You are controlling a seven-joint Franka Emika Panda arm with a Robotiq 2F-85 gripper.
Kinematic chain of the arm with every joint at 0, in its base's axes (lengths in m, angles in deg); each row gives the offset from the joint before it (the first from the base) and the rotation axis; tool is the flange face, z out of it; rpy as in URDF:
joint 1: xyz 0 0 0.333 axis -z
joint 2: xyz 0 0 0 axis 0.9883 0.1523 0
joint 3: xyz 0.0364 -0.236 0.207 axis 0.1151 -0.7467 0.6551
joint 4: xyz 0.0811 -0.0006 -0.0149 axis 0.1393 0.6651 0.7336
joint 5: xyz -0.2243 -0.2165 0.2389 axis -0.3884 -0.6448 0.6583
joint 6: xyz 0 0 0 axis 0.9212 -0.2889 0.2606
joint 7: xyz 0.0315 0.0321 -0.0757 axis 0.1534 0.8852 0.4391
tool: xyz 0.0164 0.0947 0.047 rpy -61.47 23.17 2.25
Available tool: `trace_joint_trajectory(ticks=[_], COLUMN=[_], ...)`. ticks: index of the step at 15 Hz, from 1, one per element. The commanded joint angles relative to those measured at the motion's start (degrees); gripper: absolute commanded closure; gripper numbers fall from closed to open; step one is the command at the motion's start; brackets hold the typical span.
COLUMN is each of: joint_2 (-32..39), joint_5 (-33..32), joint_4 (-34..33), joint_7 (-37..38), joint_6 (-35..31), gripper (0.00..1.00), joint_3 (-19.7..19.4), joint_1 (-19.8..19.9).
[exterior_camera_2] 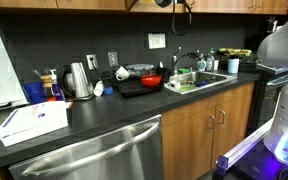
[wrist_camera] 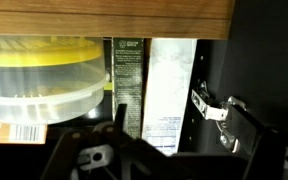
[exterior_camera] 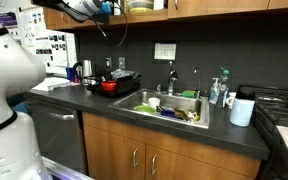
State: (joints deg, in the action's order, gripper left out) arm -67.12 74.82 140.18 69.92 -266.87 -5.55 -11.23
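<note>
The gripper (wrist_camera: 154, 158) is up at the wall cabinets above the worktop (exterior_camera: 94, 100), and in both exterior views it sits at the very top of the picture (exterior_camera: 92, 8) (exterior_camera_2: 169, 3), high over the back edge of the worktop. In the wrist view its dark fingers fill the bottom of the frame, spread as wide as they go with nothing between them, so it holds nothing. Straight ahead of it, under the wooden cabinet edge (wrist_camera: 104, 18), a tall white carton (wrist_camera: 169, 90) stands upright inside the cabinet, and this is the thing nearest the gripper. A narrow dark box (wrist_camera: 127, 80) stands just beside the carton, and next to that is a clear container (wrist_camera: 44, 80) with a yellow lid, resting on a pack with a barcode label (wrist_camera: 14, 130). On the carton's other side, a metal hinge (wrist_camera: 216, 108) sits on the dark cabinet wall. Whether the fingers touch the carton cannot be told. Down on the worktop, a red pot (exterior_camera: 108, 86) sits near the back edge on a dark tray, with a sink (exterior_camera: 169, 105) full of dishes beside it. A steel kettle (exterior_camera_2: 77, 80) stands near the back wall, and a flat white box (exterior_camera_2: 34, 122) lies close to the front edge.
</note>
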Motion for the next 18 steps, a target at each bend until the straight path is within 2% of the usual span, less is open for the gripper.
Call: trace_joint_trajectory(ticks=[1,8,18], joint_2=[3.4,6.4,2.9], joint_5=[-2.4,-4.5,-0.7], joint_4=[-1.8,-3.3,-3.0], joint_7=[-1.6,-2.5,-0.5], joint_6=[-1.3,-1.0,-1.0], gripper=[0.00,0.00,0.00], joint_3=[1.9,2.8,3.2], joint_1=[0.1,-0.6,3.2])
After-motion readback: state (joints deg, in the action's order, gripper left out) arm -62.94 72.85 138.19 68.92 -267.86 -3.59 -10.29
